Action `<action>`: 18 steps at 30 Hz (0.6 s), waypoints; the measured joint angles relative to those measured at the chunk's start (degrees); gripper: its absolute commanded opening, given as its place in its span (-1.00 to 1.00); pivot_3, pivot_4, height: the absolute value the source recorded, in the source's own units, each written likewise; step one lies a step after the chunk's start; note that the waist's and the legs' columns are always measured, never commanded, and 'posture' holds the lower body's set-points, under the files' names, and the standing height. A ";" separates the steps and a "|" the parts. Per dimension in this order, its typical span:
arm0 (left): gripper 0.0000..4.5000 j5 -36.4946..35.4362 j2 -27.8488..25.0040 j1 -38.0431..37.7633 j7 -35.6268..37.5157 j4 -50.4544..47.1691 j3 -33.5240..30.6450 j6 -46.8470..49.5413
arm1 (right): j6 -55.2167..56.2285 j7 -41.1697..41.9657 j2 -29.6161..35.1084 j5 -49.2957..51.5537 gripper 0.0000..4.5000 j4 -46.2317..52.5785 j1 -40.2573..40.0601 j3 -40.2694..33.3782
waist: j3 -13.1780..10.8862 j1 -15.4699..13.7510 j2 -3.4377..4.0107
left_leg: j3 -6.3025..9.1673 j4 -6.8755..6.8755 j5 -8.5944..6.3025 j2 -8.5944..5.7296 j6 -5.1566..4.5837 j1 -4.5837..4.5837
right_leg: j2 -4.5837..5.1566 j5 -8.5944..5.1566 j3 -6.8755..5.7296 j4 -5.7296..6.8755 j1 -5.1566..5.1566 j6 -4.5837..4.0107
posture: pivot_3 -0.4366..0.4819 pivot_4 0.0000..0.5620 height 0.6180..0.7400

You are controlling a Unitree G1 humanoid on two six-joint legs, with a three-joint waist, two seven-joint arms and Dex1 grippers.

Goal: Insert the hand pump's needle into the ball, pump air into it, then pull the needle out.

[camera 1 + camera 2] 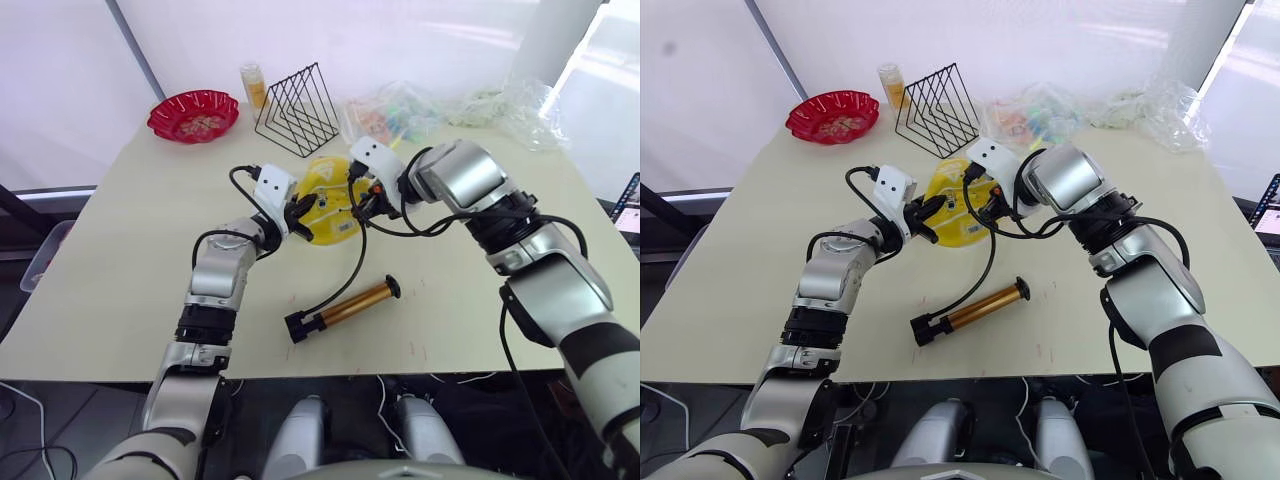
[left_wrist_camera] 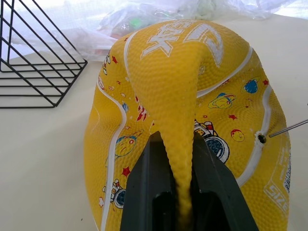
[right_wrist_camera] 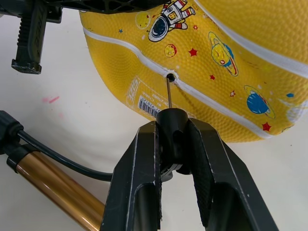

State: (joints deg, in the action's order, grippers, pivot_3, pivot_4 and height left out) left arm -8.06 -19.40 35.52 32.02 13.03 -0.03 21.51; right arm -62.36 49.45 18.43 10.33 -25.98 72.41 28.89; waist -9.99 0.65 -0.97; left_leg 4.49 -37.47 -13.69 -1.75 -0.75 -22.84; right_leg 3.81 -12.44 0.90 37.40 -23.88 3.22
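I see the ball (image 1: 331,200) held up limp above the middle of the table (image 1: 110,260), just in front of the wire rack (image 1: 297,110). My left gripper (image 2: 180,192) has its fingers pinched tight on a raised fold of the yellow rubber. My right gripper (image 3: 174,159) is clamped on the black fitting of the needle (image 3: 168,94) — the tip sits right at the ball's valve hole. The hand pump (image 1: 345,306) lies on the table nearer me, its hose (image 1: 352,255) curving up to the fitting.
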 measured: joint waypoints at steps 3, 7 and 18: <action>-0.99 0.00 0.05 -0.02 0.00 -0.16 0.05 0.19 | 0.21 -0.20 -0.64 -0.39 -0.86 -0.35 0.00 -0.38 | 0.00 0.00 0.00 | 0.00 0.00 0.00 0.00 0.00 0.00 | 0.00 0.00 0.00 0.00 0.00 0.00 | -0.05 -0.47 0.95; -0.99 0.00 0.08 -0.04 0.00 -0.41 0.07 0.46 | 0.62 -0.30 -0.84 -1.23 -0.86 -1.19 -0.06 -0.41 | 0.00 -0.01 0.00 | 0.00 0.00 0.00 -0.01 0.00 0.00 | 0.00 0.00 0.00 0.00 0.00 0.00 | -0.05 -0.47 0.95; -0.99 0.00 0.19 -0.37 -0.02 -1.03 0.07 0.73 | 2.17 0.42 -1.01 -3.02 -0.86 -2.11 -0.75 -0.39 | 0.00 0.03 0.00 | 0.01 0.01 0.00 -0.01 0.01 0.00 | 0.00 0.00 0.00 0.00 -0.01 0.00 | -0.05 -0.47 0.95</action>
State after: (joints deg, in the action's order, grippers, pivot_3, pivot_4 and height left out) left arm -8.06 -19.21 35.15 32.00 12.00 0.03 22.24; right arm -60.19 49.87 17.42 7.31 -28.09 71.66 28.51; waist -9.99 0.68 -0.96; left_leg 4.50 -37.46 -13.69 -1.76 -0.74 -22.84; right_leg 3.81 -12.44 0.90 37.40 -23.88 3.22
